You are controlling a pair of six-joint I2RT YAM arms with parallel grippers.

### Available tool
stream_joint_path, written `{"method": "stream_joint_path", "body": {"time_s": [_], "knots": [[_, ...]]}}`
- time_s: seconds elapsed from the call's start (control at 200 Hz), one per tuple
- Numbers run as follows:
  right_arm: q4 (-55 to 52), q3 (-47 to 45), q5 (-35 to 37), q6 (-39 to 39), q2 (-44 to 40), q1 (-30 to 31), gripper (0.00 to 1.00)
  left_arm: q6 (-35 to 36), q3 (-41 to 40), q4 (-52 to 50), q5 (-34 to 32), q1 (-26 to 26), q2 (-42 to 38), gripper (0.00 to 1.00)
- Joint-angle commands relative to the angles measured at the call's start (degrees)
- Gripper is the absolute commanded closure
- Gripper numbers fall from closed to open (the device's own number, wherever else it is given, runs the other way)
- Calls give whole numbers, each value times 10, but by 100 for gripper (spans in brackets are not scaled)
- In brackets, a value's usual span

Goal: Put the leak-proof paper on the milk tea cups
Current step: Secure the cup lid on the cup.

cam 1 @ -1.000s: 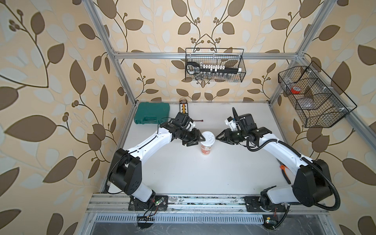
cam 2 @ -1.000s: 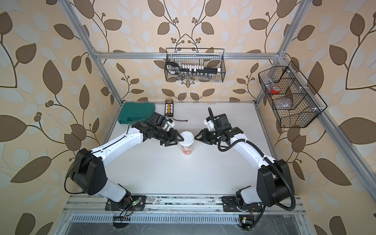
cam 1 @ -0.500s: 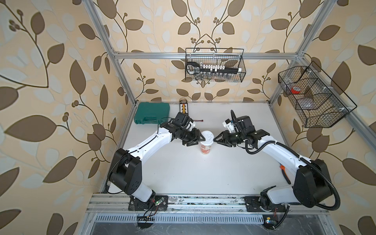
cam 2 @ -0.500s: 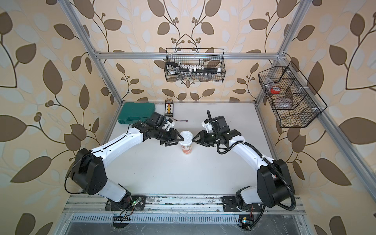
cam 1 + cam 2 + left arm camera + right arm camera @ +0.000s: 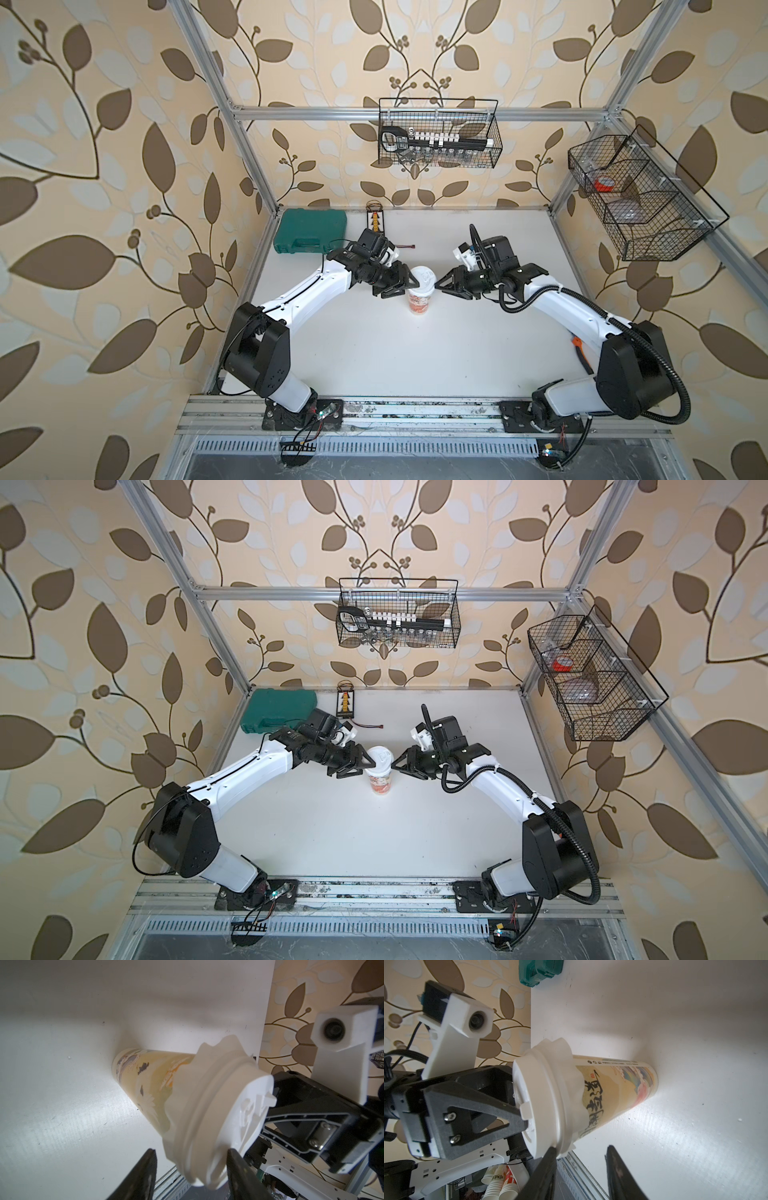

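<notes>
The milk tea cup (image 5: 420, 300) (image 5: 380, 783) stands upright mid-table, capped by a stiff white lid (image 5: 228, 1105) (image 5: 542, 1095). The leak-proof paper (image 5: 187, 1076) (image 5: 571, 1068) is caught under the lid and hangs as a ruffled skirt around the rim. My left gripper (image 5: 411, 284) (image 5: 191, 1152) is open, straddling the lid's left edge; one finger rests on the lid's top, the other stands clear of the paper beside the cup wall. My right gripper (image 5: 438, 284) (image 5: 581, 1148) is open at the lid's right edge, with one fingertip against the rim and the other off the cup.
A green case (image 5: 309, 237) and a small board with wires (image 5: 375, 218) lie at the back left. Wire baskets (image 5: 438, 135) (image 5: 640, 195) hang on the back and right walls. An orange-handled tool (image 5: 579, 353) lies by the right arm. Stacked cups (image 5: 500, 1180) sit beyond the table's front.
My right gripper has moved slightly left at the lid's edge. The left gripper has stayed put; the cup has shifted slightly left.
</notes>
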Motion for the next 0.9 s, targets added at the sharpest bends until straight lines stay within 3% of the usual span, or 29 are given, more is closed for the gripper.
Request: {"method": "stream_joint_path", "body": {"time_s": [0.0,0.575,0.9], "knots": [[-46,1,38,-16,25,4,61,12,0,-29,-29,-4,18,45],[-18,60,-7,-29,1,19,50,14,4,-32,-30,-3,19,45],[-39,69,30,-29,37,25,50,16,7,-34,-30,-3,18,45]]}}
